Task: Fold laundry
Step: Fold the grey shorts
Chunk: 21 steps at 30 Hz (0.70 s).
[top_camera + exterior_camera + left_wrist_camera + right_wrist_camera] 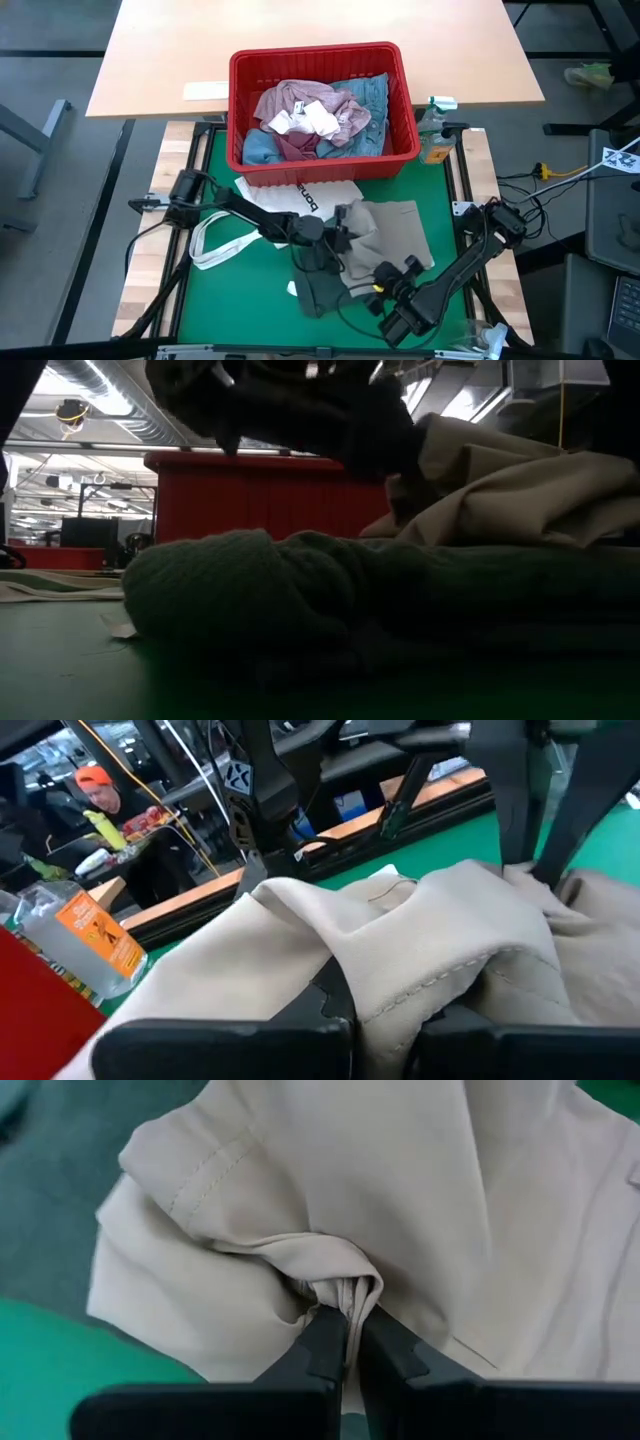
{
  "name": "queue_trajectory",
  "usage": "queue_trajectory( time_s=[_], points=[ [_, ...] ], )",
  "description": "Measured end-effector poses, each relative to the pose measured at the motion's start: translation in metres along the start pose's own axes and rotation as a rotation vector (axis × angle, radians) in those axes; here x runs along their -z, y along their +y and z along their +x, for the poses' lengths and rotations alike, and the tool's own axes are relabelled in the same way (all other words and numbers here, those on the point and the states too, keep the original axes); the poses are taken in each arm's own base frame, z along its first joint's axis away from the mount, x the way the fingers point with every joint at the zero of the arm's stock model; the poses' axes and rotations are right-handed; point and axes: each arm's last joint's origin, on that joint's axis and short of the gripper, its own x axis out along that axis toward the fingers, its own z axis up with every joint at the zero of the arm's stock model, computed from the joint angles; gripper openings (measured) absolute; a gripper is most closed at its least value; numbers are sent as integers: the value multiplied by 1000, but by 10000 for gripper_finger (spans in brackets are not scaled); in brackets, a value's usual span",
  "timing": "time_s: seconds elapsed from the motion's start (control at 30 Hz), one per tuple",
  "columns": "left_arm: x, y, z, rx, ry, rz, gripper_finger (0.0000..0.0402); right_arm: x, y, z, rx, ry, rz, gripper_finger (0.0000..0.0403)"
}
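Both grippers hold the beige trousers [385, 232], which lie crumpled on the green mat [215, 290] just near of the red basket [320, 160], partly over the dark green top [325, 285]. The right gripper [350, 1342] has its fingers closed tight on a bunched fold of beige cloth, clear in its wrist view. The left gripper [385, 1005] sits at the trousers' left edge; cloth drapes over and between its fingers, so they seem closed on a fold, though the drape hides the tips.

The step in hand looks like spreading the trousers before any fold is made. To do it well, the two grippers should lift together enough for the cloth to clear the green top, then draw apart left and right until the fabric hangs taut, so the legs fall straight. The right pinch holds a gather, not a clean edge; pulling hard on it may leave a twist, so a regrip at a hem or waistband would give a squarer spread. The green top underneath may drag along if the lift is too low. A white tote [270, 205] lies on the mat's left half, so the flat laying should go to the bare right and near part.

The pink top [300, 105], jeans [370, 95] and socks [305, 120] wait in the basket.
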Motion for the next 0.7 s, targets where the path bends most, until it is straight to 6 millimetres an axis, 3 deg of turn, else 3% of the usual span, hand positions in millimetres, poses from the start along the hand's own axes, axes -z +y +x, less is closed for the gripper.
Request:
queue_trajectory(
  time_s=[0.33,0.5,0.7],
  points=[
    [14,-6,6,0,7,-6,17,0,-1,0,12,9,-34,19],
    [12,-4,6,-40,-7,-62,46,0,-1,0,12,8,-34,23],
    [4,0,6,-113,-78,-117,114,0,-1,0,12,8,-32,94]
  ],
)
